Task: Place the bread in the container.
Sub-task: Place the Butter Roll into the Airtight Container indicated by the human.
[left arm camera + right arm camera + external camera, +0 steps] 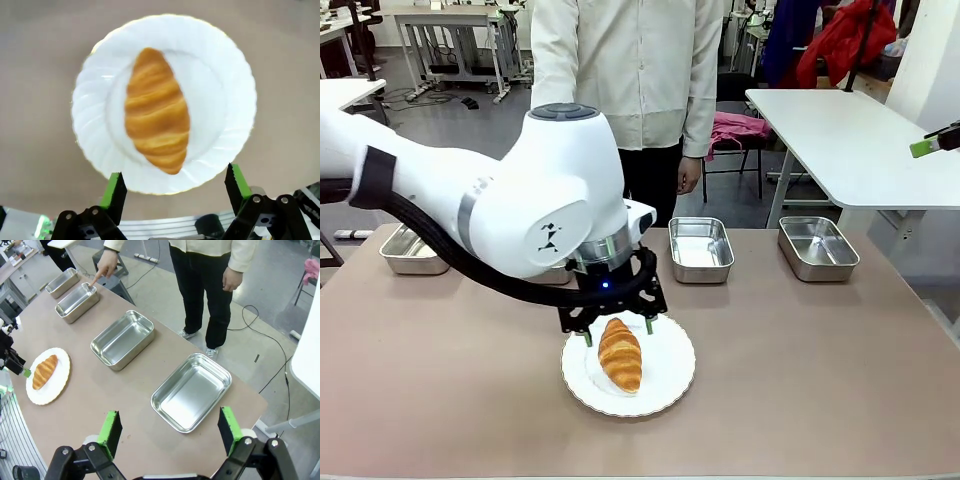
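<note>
left end effector point(617, 333) spread wide over the bread point(620, 355) on a white plate point(670, 385), person's hand point(106, 262) at the container point(76, 302)

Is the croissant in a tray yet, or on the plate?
On the white plate: the croissant lies on it, below the open left gripper.

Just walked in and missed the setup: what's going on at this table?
The left gripper hangs open just above the bread, which lies on a white plate; nothing is gripped yet. The person's hand points at the container, second from the robot's left of four empty steel trays along the far edge. The right gripper hangs open above the table's right end.
</note>
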Tool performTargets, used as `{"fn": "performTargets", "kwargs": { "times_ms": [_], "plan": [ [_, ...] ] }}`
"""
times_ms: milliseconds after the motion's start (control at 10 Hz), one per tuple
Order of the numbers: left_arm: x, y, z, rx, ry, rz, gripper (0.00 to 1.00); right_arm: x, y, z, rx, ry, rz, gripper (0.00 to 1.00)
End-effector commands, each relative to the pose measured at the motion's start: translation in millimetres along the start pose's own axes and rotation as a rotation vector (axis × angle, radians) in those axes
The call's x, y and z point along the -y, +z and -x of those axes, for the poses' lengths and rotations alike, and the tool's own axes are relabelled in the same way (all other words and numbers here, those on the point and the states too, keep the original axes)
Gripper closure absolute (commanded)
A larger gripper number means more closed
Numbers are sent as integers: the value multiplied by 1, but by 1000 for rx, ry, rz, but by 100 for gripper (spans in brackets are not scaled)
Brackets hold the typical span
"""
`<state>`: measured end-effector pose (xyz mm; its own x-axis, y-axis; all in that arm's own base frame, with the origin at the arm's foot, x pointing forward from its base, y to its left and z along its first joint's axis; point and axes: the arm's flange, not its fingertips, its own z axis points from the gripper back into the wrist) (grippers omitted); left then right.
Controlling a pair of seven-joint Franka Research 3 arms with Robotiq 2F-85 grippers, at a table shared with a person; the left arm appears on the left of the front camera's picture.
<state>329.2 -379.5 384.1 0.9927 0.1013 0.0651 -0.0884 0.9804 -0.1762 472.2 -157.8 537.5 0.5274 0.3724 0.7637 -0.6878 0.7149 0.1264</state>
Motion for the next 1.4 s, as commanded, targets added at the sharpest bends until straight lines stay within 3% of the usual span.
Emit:
{"fn": "performTargets", "kwargs": {
  "times_ms": [0, 900, 1300],
  "plan": [
    [4, -13, -7, 25, -46, 14, 0, -2, 0, 0, 14, 4, -5, 0],
    [-2, -51, -22, 26, -171, -60, 0, -2, 0, 0, 14, 4, -5, 0],
    [-1, -68, -23, -2, -160, -67, 0, -2, 0, 0, 14, 4, -5, 0]
  ]
}}
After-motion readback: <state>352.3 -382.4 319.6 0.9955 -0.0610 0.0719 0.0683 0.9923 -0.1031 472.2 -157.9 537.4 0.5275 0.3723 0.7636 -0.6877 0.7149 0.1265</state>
